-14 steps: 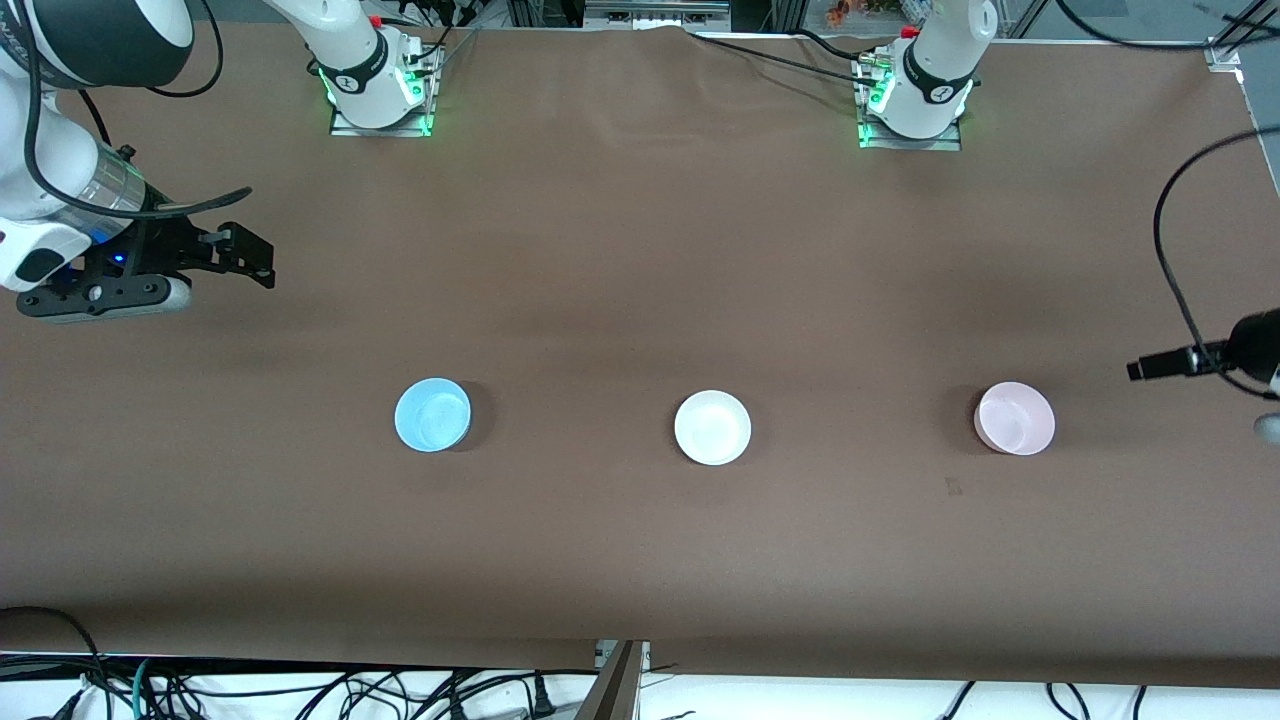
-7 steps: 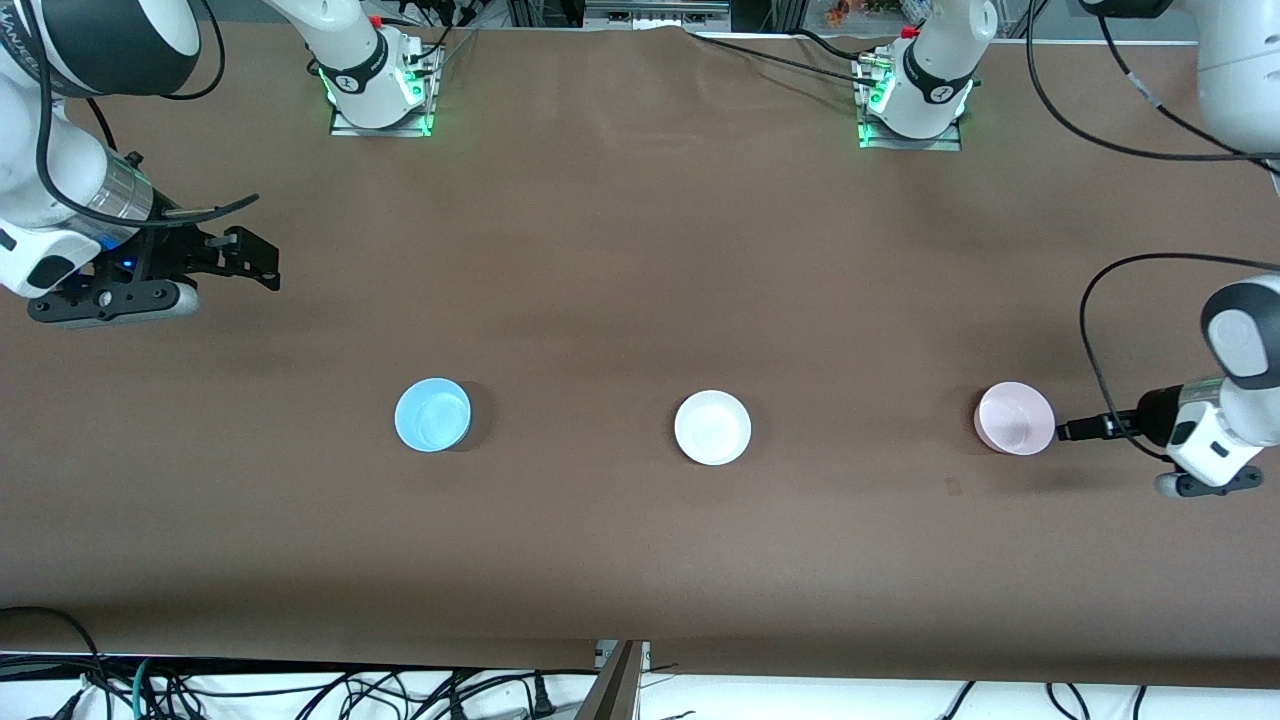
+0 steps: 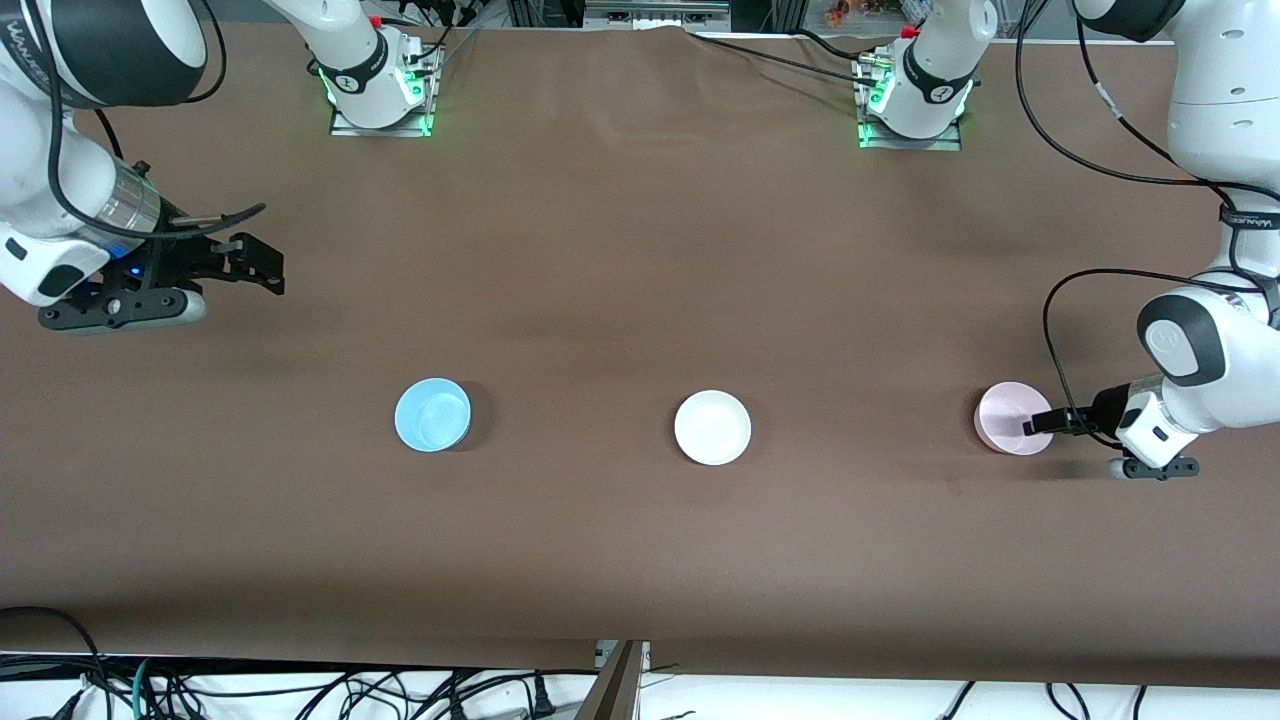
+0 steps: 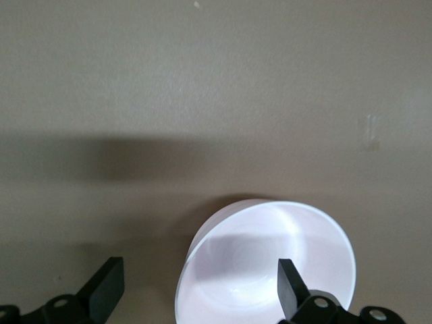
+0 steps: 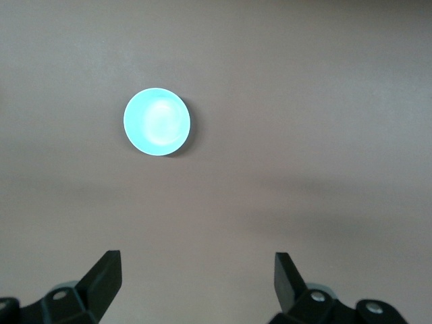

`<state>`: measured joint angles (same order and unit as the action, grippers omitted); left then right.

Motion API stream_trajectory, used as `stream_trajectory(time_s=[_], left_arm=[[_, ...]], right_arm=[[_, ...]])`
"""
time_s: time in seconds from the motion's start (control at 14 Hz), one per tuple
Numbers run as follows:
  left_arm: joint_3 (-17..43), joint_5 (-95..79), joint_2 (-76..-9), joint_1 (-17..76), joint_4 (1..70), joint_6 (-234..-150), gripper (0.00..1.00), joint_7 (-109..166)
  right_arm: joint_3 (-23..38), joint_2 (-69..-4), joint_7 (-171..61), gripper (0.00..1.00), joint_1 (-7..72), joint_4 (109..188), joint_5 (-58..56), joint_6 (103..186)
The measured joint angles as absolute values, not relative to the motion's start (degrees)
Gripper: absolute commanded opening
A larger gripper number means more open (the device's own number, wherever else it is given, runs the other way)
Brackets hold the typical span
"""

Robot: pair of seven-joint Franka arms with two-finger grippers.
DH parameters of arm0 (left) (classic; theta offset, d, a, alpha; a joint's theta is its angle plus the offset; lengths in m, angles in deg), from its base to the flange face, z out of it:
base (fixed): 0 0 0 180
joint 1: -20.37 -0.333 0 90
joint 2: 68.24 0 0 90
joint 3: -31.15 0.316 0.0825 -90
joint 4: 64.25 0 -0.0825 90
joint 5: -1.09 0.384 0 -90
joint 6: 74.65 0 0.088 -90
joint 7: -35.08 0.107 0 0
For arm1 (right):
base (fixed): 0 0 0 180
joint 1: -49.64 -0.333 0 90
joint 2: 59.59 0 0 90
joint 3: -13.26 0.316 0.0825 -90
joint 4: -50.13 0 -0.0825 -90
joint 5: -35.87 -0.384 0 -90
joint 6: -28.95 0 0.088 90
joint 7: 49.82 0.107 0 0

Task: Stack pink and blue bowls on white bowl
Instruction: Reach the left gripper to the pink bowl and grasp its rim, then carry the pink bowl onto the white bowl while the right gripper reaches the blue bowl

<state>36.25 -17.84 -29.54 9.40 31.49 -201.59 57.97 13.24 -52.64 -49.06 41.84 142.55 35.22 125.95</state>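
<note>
White arms; black joints, cables, fingers (image 4: 291,287).

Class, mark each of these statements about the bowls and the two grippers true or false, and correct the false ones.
1. The pink bowl is stacked on the white bowl. False: it sits on the table, toward the left arm's end.
2. The left gripper is open at the pink bowl's rim. True.
3. The right gripper holds the blue bowl. False: it is open and empty, over bare table.
4. The white bowl lies between the other two bowls. True.
</note>
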Motion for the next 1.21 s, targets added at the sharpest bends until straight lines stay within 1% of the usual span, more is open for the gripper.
stream_trajectory(time_s=[0.07,0.14,0.21,0.43,0.5,1.0,1.21], left_arm=[[36.6,-17.9,-29.5,9.4,31.8,-201.6,0.62,58.2],[36.8,-17.9,-29.5,9.4,32.0,-201.6,0.48,58.2],[36.9,-17.9,-29.5,9.4,32.1,-201.6,0.39,58.3],[37.0,-17.9,-29.6,9.4,32.1,-201.6,0.02,58.4],[37.0,-17.9,-29.6,9.4,32.1,-201.6,0.00,58.4],[36.7,-20.5,-30.6,10.3,31.7,-199.8,0.00,58.5],[35.5,-22.7,-32.6,12.9,29.0,-194.6,0.00,56.5]], right_arm=[[13.2,-52.4,-49.1,1.00,41.9,142.5,35.2,126.1],[13.2,-52.3,-49.1,1.00,41.8,142.5,35.2,126.1],[13.2,-52.3,-49.1,1.00,41.8,142.4,35.2,126.2],[13.2,-52.3,-49.1,1.00,41.8,142.3,35.2,126.2],[13.2,-52.3,-49.1,1.00,41.8,142.3,35.2,126.2],[13.2,-51.3,-49.1,1.00,41.9,142.3,35.2,126.6],[13.2,-49.8,-49.1,1.00,41.9,142.2,35.2,128.0]])
